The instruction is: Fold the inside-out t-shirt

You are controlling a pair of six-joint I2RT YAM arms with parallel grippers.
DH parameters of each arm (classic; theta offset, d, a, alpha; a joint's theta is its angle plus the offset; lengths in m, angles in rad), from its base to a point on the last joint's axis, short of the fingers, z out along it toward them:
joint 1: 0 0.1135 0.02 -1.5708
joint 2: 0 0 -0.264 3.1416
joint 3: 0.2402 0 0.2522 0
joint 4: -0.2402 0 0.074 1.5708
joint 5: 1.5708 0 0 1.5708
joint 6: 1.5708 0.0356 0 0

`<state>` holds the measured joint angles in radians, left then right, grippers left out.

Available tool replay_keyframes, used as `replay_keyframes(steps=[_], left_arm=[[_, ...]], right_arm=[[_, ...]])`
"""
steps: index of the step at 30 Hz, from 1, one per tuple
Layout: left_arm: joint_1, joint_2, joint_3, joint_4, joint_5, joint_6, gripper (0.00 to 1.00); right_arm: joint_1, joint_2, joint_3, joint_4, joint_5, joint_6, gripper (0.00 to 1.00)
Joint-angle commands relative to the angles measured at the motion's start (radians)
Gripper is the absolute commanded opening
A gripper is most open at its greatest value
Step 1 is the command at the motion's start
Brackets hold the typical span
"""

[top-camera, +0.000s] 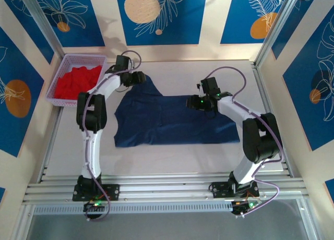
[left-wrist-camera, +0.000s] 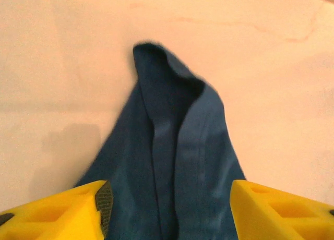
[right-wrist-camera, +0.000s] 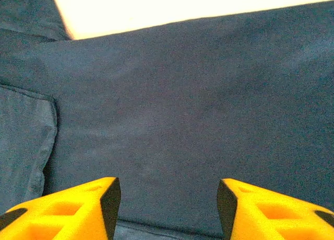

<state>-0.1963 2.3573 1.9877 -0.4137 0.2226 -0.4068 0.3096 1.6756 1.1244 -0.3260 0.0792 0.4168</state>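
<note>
Top external: left gripper [top-camera: 139,77], spread, straddled a corner of the inside-out t-shirt [top-camera: 167,122]; right gripper [top-camera: 195,102] hung spread mid-cloth, clear of the fabric.

Bright, even light; the bench [right-wrist-camera: 156,10] blows out white beyond the right hand [right-wrist-camera: 167,198]; soft shadows, slight close-up blur.

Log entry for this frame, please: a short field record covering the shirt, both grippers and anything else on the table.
shirt: navy t-shirt spread on the table, its far-left corner bunched into a peak
left gripper: open, fingers either side of that peak, not pinching it
right gripper: open, above the cloth near the shirt's far edge
other: red garment in a lavender basket at the table's far left
</note>
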Motion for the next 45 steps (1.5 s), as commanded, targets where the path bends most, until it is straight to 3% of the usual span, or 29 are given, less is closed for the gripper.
replay_keyframes(steps=[1,11,17,22,28,36,45], left_arm=[[0.005,0.101,0.180,-0.134,-0.034,0.024,0.58],[0.018,0.393,0.641,-0.186,-0.023,-0.108,0.61],[0.012,0.468,0.705,-0.122,-0.061,-0.190,0.61],[0.012,0.526,0.767,-0.124,-0.044,-0.238,0.50],[0.012,0.537,0.766,-0.099,-0.027,-0.250,0.30],[0.011,0.538,0.766,-0.101,0.025,-0.244,0.22],[0.020,0.527,0.766,-0.080,0.040,-0.237,0.01]], right_arm=[[0.000,0.013,0.038,0.006,-0.013,-0.024,0.54],[-0.006,0.042,0.044,0.002,-0.033,-0.020,0.53],[-0.006,0.044,0.049,-0.005,-0.045,-0.015,0.53],[-0.005,0.039,0.041,-0.004,-0.054,-0.003,0.53],[-0.011,0.038,0.041,-0.016,-0.036,-0.009,0.53],[-0.027,0.034,0.044,-0.016,-0.034,-0.014,0.53],[-0.050,0.044,0.058,-0.031,-0.002,0.008,0.53]])
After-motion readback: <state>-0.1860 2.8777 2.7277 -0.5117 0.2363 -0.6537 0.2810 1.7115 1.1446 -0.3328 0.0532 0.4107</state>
